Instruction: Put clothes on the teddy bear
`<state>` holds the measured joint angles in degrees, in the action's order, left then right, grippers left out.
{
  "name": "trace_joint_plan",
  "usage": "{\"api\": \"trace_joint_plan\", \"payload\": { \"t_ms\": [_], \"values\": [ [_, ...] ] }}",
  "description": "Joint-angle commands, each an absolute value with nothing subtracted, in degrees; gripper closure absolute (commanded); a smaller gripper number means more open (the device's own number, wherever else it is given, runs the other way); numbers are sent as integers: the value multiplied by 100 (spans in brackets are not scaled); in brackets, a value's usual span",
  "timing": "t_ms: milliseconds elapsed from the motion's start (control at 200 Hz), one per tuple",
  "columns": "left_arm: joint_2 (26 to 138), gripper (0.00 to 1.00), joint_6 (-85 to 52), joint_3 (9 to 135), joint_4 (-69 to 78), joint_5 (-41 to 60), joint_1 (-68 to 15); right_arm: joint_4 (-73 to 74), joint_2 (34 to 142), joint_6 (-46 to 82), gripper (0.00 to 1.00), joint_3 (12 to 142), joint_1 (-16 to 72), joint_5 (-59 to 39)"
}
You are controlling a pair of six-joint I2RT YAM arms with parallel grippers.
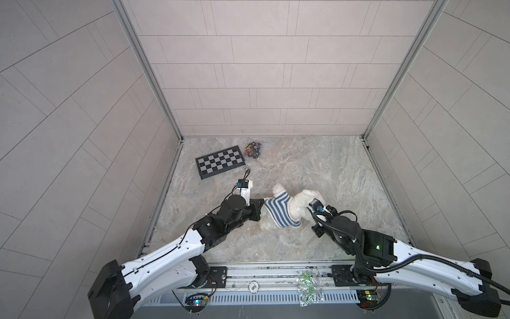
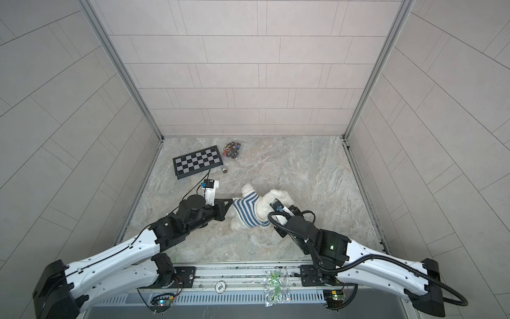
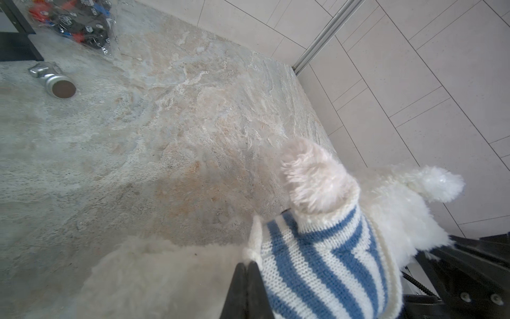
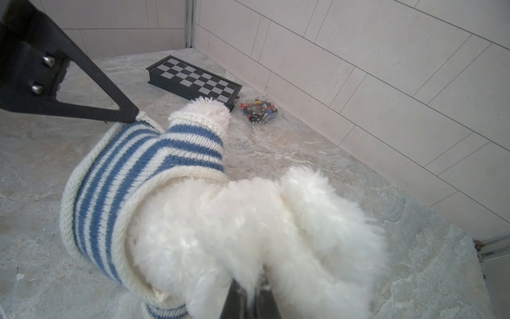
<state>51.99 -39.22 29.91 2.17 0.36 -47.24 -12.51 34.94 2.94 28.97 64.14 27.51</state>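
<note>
My left pincer (image 3: 247, 265) is clamped tight on the striped sweater (image 3: 317, 256) at its cream edge; my right pincer (image 4: 249, 288) grips the teddy bear (image 4: 220, 221) by its fur.

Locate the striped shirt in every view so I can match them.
Top view: striped shirt mid-table, on the teddy bear.
Top view: same spot.
Left wrist: striped shirt pinched by left gripper.
Right wrist: striped shirt around the teddy bear.
Shared landmark: bag of small parts.
</note>
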Motion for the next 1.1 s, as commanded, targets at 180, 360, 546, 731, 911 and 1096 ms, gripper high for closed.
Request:
{"api": "trace_joint_plan", "payload": {
  "t_ms": [180,360,546,731,911,1096],
  "values": [
    [5335,100,-3942,2816,462,-21,-4620,-976,3443,495,100,2979,6425,3095],
    [5394,91,-3789,3022,476,220,-4828,-927,3605,476,100,3071,6425,3093],
    [4953,73,-3681,3085,13,-410,-5361,-897,3674,454,100,3120,6425,3160],
    [4698,66,-4144,2891,61,-1002,-6203,-914,3745,439,100,3164,6425,3198],
    [5133,66,-4447,2829,487,-1229,-6661,-940,3753,442,100,3228,6425,3208],
    [5525,68,-4365,3071,770,-1076,-6663,-945,3721,446,100,3227,6425,3193]
  ]
}}
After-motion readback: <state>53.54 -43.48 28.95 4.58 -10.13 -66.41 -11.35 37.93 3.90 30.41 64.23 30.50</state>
